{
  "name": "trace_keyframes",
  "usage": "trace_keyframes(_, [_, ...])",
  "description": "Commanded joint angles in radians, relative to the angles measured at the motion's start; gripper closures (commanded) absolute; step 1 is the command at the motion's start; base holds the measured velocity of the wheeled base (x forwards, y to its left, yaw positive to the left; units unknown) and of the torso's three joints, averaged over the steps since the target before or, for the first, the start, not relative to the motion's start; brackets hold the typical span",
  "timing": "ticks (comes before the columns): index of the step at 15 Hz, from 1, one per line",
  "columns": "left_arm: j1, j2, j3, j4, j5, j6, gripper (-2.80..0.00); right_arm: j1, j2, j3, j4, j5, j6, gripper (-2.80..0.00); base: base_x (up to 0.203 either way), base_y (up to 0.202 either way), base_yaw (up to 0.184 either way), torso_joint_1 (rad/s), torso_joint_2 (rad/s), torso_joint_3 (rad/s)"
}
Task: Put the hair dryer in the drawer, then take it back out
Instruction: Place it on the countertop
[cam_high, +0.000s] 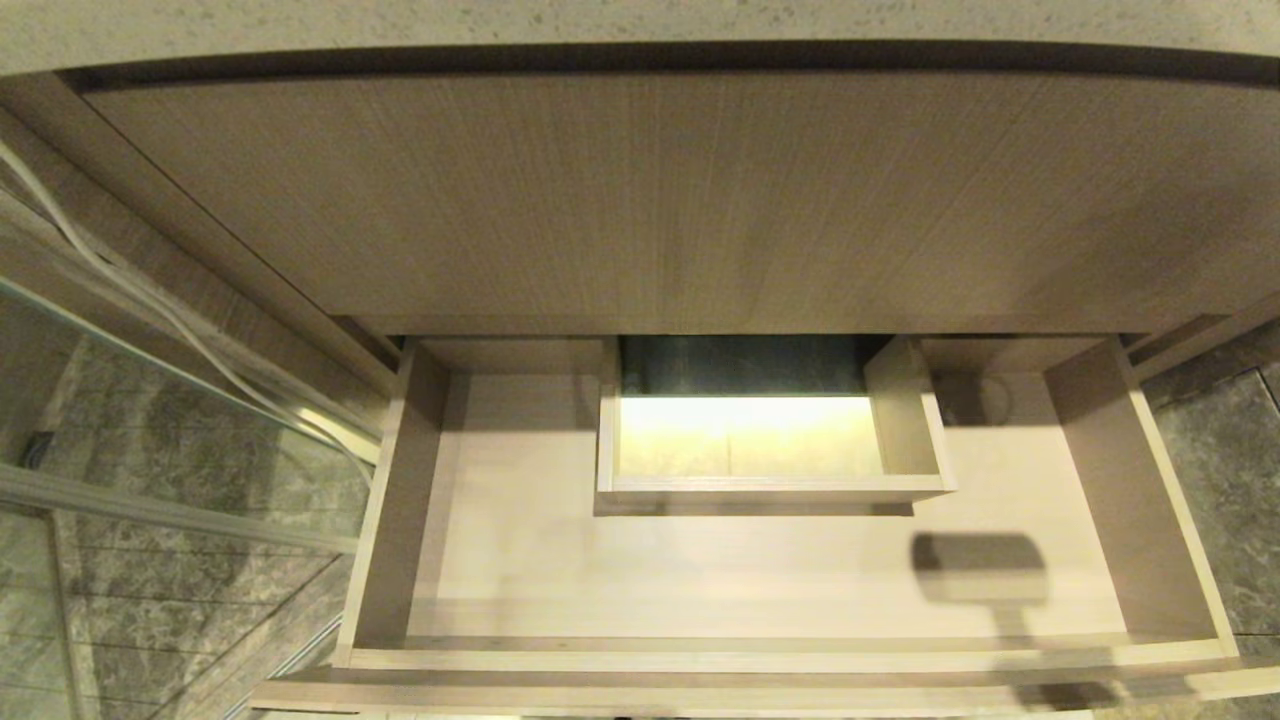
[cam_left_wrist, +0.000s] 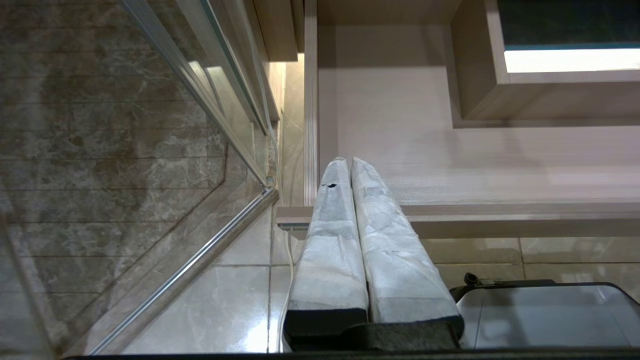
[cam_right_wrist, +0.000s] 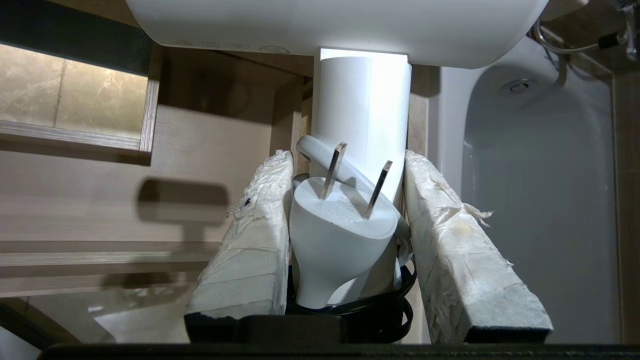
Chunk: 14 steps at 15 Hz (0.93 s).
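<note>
Padded fingers (cam_right_wrist: 250, 240) of the right gripper (cam_right_wrist: 347, 160) clamp the hair dryer (cam_right_wrist: 365, 110) above the open drawer (cam_high: 760, 580); left gripper (cam_left_wrist: 350, 165) closed.

Open drawer (cam_high: 520, 560) below the panel (cam_high: 680, 200)

We see the boxed cut-out (cam_high: 775, 487) at the drawer's 12 o'clock; glass partition (cam_high: 150, 420) at 9 o'clock; floor (cam_high: 1225, 470) at 3 o'clock.

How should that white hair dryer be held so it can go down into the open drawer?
By its straight handle, as the right gripper does now: the hair dryer has a wide barrel on top, but the narrower handle fits between the padded fingers, closed from either side with the plug tucked between them. The drawer lies open below.
</note>
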<state>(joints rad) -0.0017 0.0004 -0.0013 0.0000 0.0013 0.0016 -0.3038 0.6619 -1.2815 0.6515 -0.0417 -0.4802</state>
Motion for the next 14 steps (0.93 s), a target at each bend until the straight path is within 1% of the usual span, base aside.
trace_keyframes(1, [0.001,0.0,0.0,0.0,0.0,0.0,0.0,0.0,0.005,0.002,0.002,0.0,-0.003,0.0,0.0,0.0,0.0,0.227,-0.5,-0.276])
trace_keyframes(10, [0.002,0.0,0.0,0.0,0.0,0.0,0.0,-0.004,0.014,0.013,0.008,0.0,-0.005,0.0,0.0,0.0,0.0,0.243,-0.52,-0.281])
trace_keyframes(12, [0.001,0.0,0.0,0.0,0.0,0.0,0.0,-0.004,0.015,0.022,0.008,0.002,-0.005,0.0,0.0,0.0,0.0,0.134,-0.28,-0.144])
trace_keyframes(14, [0.0,0.0,0.0,0.0,0.0,0.0,0.0,-0.003,0.018,0.024,0.013,0.002,-0.006,0.0,0.0,0.0,0.0,0.051,-0.08,-0.041])
